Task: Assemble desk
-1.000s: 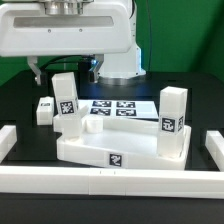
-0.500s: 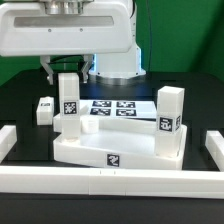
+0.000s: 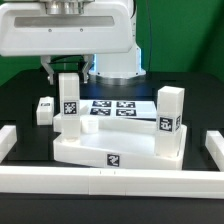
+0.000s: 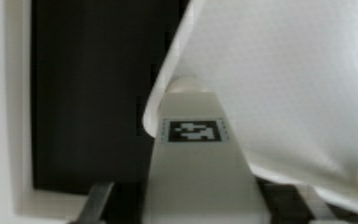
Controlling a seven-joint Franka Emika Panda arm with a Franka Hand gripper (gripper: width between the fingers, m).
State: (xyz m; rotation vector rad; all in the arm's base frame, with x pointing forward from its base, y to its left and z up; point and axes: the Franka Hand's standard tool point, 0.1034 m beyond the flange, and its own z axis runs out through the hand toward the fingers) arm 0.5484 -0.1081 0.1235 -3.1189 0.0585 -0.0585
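Gripper [image 3: 67, 70] is clamped narrow on the top of the left leg [image 3: 66, 100], which stands upright at the tabletop's [image 3: 115, 152] front corner on the exterior view's left. I see the right leg [image 3: 172, 122] standing on the opposite side. The small leg [image 3: 43, 108] lies apart on the surface [image 3: 20, 112].

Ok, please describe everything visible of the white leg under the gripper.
The leg is a white, plastic-looking rectangular block, standing upright at the tabletop's near corner on the exterior view's left. One black-and-white square marker sits on its facing side. The gripper straddles its top, closed against two opposite sides.
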